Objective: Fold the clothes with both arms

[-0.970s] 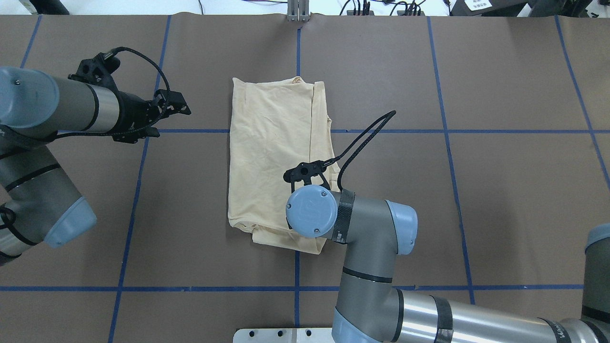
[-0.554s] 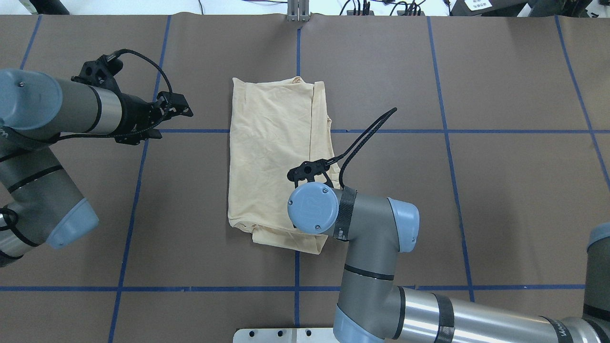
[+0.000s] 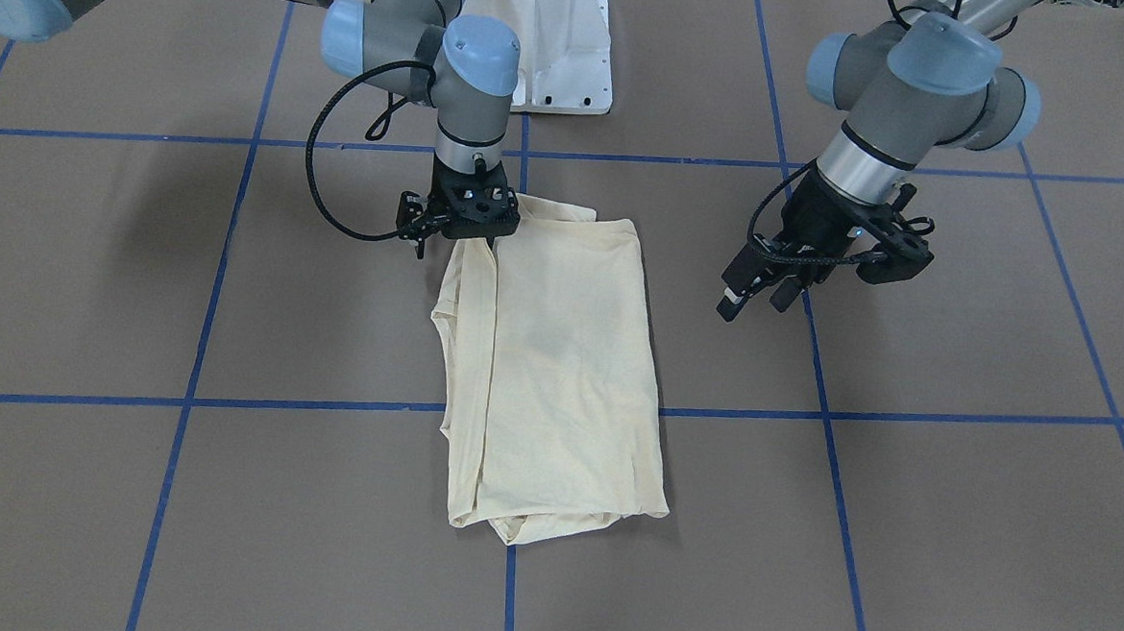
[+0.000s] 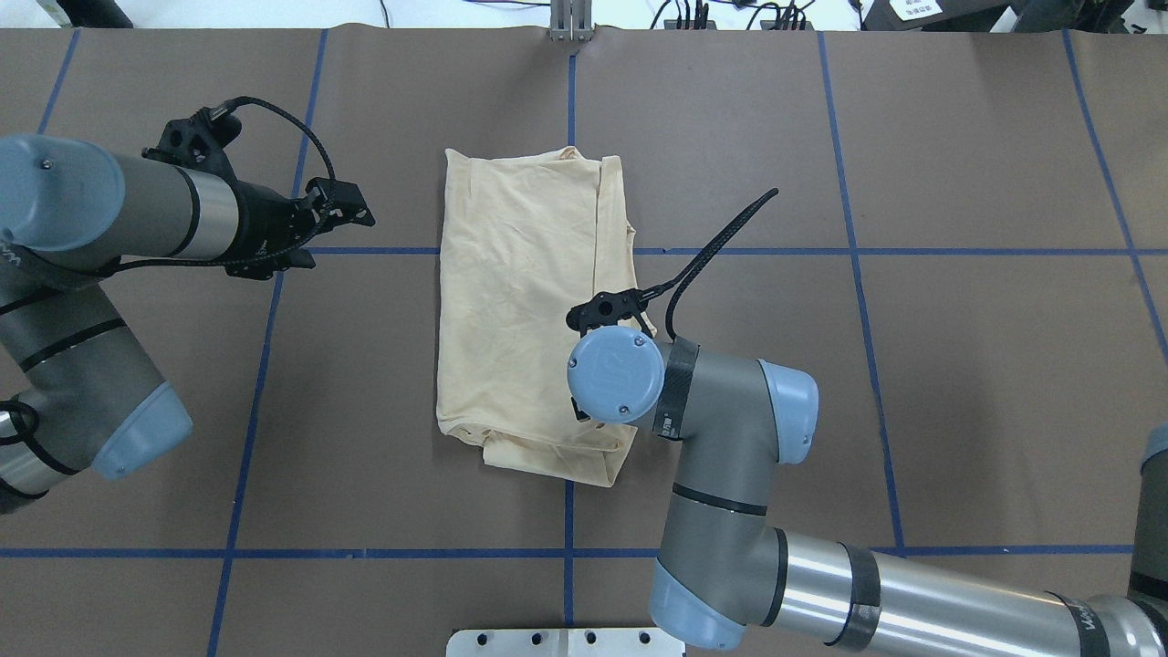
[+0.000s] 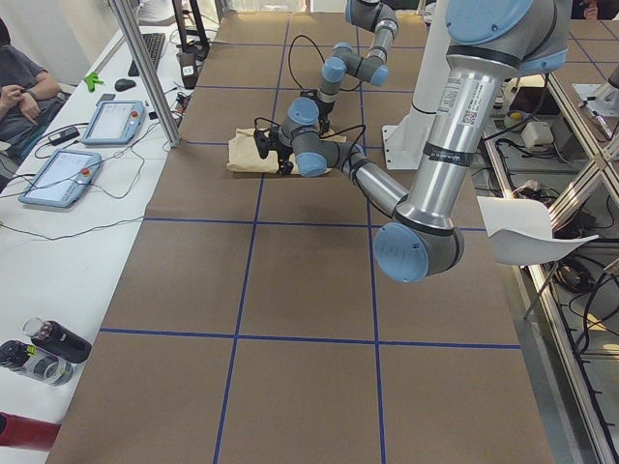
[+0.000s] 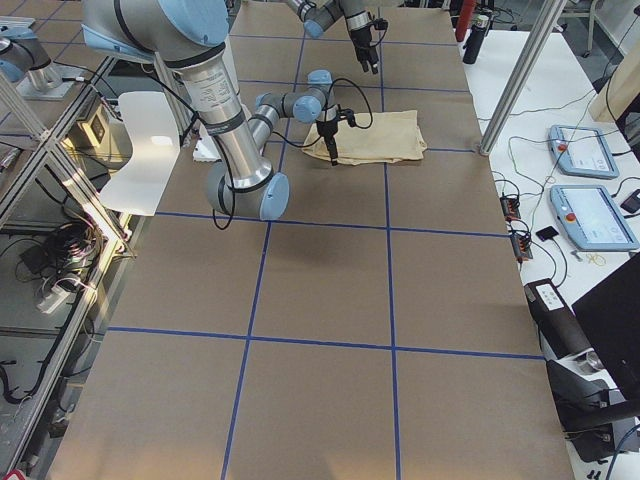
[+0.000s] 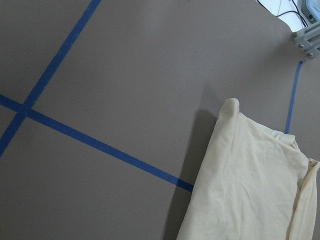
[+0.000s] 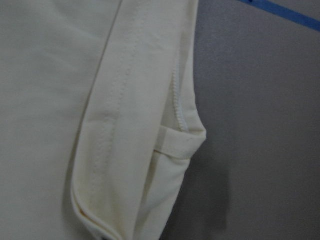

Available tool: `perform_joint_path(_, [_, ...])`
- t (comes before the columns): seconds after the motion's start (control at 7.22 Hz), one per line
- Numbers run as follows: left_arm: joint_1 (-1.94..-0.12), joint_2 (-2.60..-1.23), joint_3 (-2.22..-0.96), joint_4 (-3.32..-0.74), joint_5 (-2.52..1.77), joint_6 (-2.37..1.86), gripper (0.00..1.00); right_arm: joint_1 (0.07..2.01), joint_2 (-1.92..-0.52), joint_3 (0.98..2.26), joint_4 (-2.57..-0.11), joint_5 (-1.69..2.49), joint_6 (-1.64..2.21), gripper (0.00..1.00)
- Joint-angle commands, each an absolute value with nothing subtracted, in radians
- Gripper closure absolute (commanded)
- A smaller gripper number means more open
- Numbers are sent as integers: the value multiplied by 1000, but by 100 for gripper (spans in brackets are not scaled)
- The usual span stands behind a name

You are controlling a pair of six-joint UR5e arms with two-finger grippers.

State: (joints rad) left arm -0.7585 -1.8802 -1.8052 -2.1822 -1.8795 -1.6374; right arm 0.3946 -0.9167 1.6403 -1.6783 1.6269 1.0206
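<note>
1. The pale cream-yellow long-sleeved thin cotton T-shirt (image 4: 520, 292) lies flat near the middle of the brown paper-covered table (image 4: 958, 365). It is already folded into a narrow rectangle and no print shows.
2. Its long axis runs from the table's robot-side edge toward the far edge. It crosses one of the blue tape lines (image 4: 912, 251) that grid the surface.
3. The black two-finger right gripper (image 3: 459, 233) points straight down over the T-shirt's right long edge, toward the robot-side end. The wrist view shows only a stitched, doubled fabric edge close up, with bare table beside it.
4. The fingers are hidden by the wrist and the gripper body, so whether they are apart or pinching cloth cannot be told.
5. The black two-finger left gripper (image 3: 753, 297) hangs above bare table, well apart from the T-shirt's left long edge. Its fingers are spread and hold nothing. Its wrist view shows the far left corner of the cloth off to one side.
6. The T-shirt lies directly beneath the right gripper but sideways from the left one, so the right arm is the nearer.
7. A crosswise fold likely remains, bringing one short end over the other. That would need the left gripper to come across to the matching corner first.
</note>
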Motion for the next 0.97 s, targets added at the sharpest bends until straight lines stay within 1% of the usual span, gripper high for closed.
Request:
perform_joint_path(0.0, [-756, -1884, -1815, -2178, -1881, -1643, 0, 451, -1010, 1711, -1680, 1655, 936, 0])
perform_joint_path(0.14, [-756, -1888, -1815, -2177, -1881, -1644, 0, 471, -1087, 1791, -1704, 1673, 892, 0])
perform_joint_path(0.28, [-756, -1888, -1815, -2175, -1881, -1644, 0, 498, -1109, 1865, -1768, 1701, 868, 0])
perform_joint_path(0.42, [-756, -1888, -1815, -2175, -1881, -1644, 0, 523, -1074, 1888, -1799, 1741, 867, 0])
perform_joint_path(0.55, [-756, -1888, -1812, -2175, -1881, -1641, 0, 526, -1022, 1873, -1793, 1740, 867, 0])
perform_joint_path(0.69, [-756, -1888, -1807, -2177, -1881, -1640, 0, 528, -956, 1812, -1763, 1729, 870, 0])
perform_joint_path(0.83, [-756, -1890, -1802, -2180, -1881, -1638, 0, 528, -913, 1690, -1603, 1717, 879, 1])
